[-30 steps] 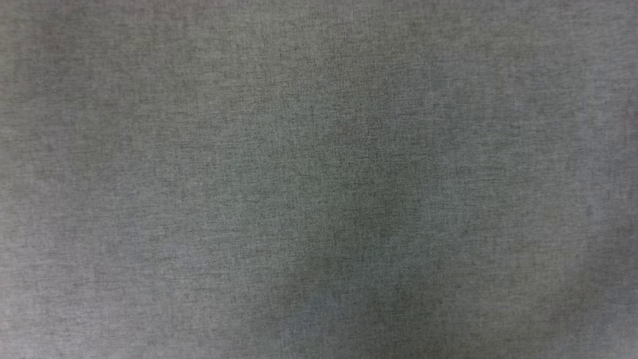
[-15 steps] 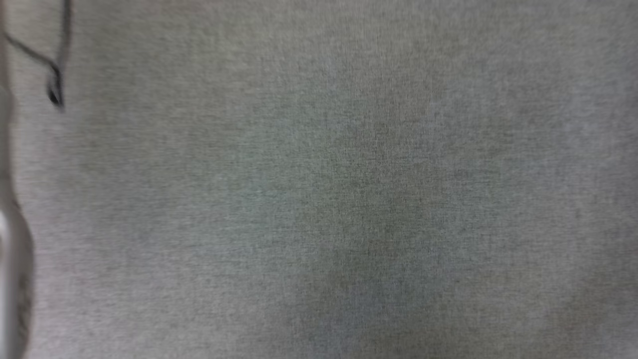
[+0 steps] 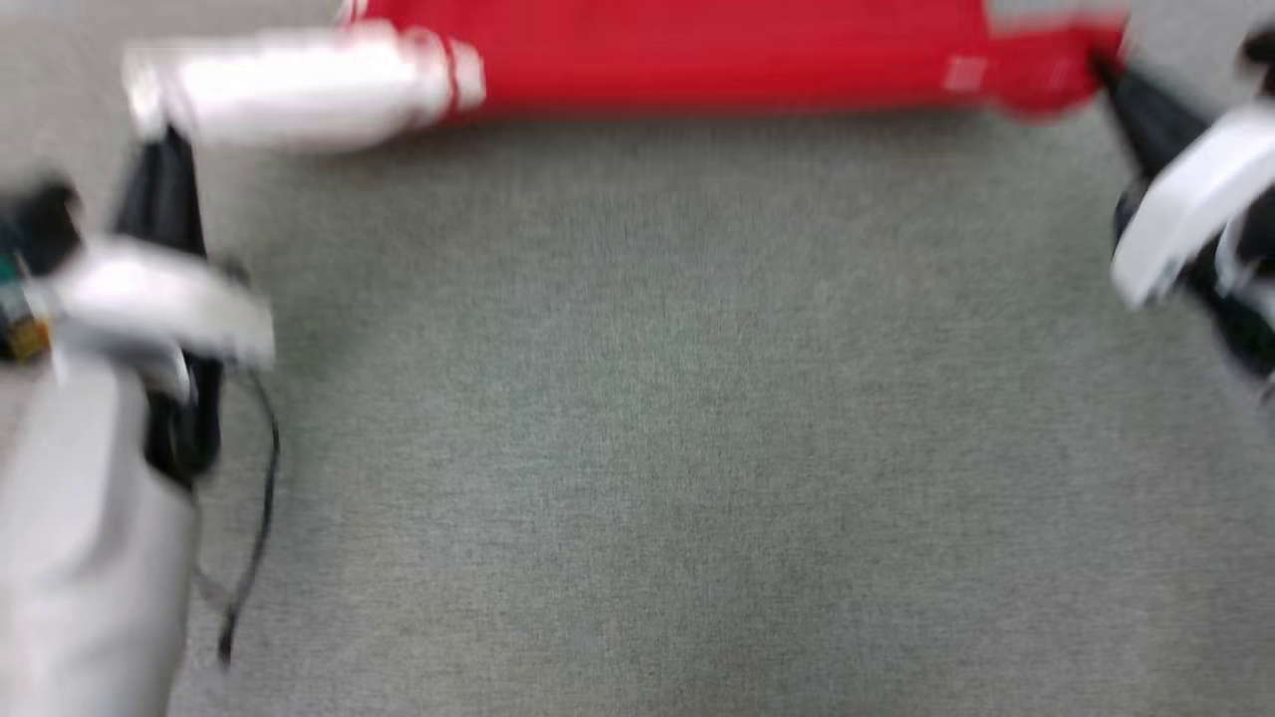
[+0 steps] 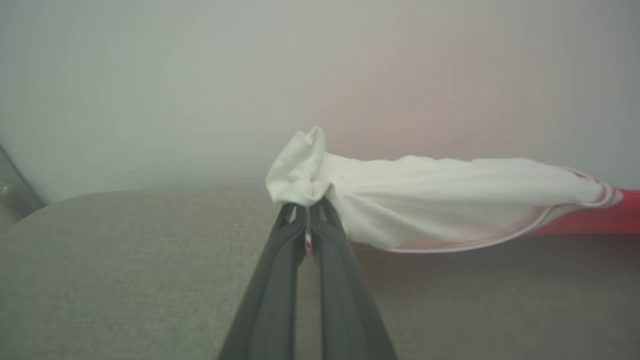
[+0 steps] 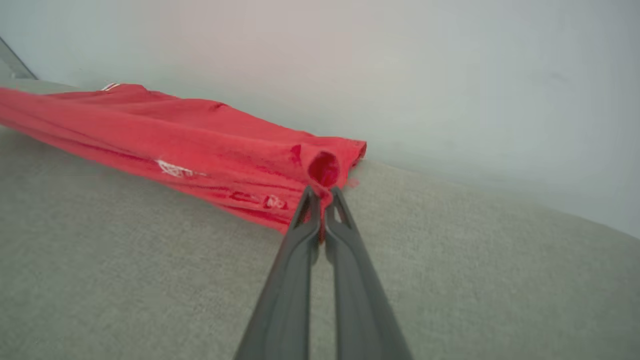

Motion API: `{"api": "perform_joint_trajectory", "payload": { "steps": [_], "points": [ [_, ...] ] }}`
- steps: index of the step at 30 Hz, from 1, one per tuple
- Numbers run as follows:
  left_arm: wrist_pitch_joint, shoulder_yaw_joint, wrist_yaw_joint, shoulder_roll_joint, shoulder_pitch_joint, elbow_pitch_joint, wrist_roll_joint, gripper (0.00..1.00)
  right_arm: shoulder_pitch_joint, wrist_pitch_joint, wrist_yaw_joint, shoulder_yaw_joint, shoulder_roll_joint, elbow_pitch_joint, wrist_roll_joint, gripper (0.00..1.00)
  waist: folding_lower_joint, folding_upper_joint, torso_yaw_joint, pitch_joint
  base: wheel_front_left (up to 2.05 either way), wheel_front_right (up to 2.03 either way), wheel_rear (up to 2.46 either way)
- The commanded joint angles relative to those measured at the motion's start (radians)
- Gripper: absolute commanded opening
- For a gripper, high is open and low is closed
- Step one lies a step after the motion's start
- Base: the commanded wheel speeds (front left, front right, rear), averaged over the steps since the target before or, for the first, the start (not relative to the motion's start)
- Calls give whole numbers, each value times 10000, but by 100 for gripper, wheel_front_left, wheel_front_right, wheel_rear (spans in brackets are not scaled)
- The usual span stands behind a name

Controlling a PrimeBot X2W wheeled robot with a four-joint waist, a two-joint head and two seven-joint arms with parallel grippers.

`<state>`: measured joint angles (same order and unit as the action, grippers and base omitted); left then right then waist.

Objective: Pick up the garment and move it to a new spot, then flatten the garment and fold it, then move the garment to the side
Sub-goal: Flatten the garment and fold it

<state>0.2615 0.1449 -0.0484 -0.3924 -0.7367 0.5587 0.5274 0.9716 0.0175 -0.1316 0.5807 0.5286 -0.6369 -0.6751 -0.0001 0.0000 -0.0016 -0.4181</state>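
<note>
The garment (image 3: 717,50), red with a white sleeve (image 3: 299,85), hangs stretched in a band across the top of the blurred head view. My left gripper (image 3: 157,149) is shut on the white sleeve end; the left wrist view shows its fingers (image 4: 280,260) pinching the bunched sleeve (image 4: 425,195). My right gripper (image 3: 1104,68) is shut on the red end. In the right wrist view its fingertips (image 5: 305,210) clamp a rolled red corner of the garment (image 5: 175,135), which sags close above the grey surface.
A grey woven surface (image 3: 647,398) spreads below the garment. A pale wall (image 4: 200,75) rises behind its rounded far edge (image 5: 475,195). My pale left forearm (image 3: 80,558) and a thin black cable (image 3: 261,498) occupy the lower left.
The whole head picture has shifted, so the camera has moved. Earlier it held bare grey surface, then a cable at the left edge; now the stretched garment and both grippers are in view.
</note>
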Motion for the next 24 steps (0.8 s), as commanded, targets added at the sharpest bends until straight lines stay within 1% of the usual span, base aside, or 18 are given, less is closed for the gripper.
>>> {"api": "perform_joint_trajectory", "payload": {
  "steps": [1,4,9,14,19,24],
  "points": [
    [40,-36,91,-116,710,-163,0,0,-561,-33,19,-18,165,122,-115,0,1,0,-53,624,0,0,0],
    [-88,-4,346,-195,2133,-807,17,0,-1732,-103,19,-110,299,461,-248,0,1,0,-47,1163,0,0,0],
    [-565,-151,977,-170,4517,-2224,283,0,-3651,-243,21,-535,501,1142,-269,0,1,0,12,1960,0,0,0],
    [-995,-427,1694,-120,6544,-3727,566,0,-5671,-840,21,-1191,475,2089,-237,0,1,0,13,2601,0,0,0],
    [-1405,-650,2429,-149,8283,-5078,646,0,-7697,-1677,22,-2171,279,3294,23,0,1,0,-55,3079,0,0,0],
    [-1996,-719,2905,-137,9586,-6344,821,0,-9562,-2603,22,-3566,-98,4702,503,0,1,0,-55,3274,0,0,0]
  ]
}}
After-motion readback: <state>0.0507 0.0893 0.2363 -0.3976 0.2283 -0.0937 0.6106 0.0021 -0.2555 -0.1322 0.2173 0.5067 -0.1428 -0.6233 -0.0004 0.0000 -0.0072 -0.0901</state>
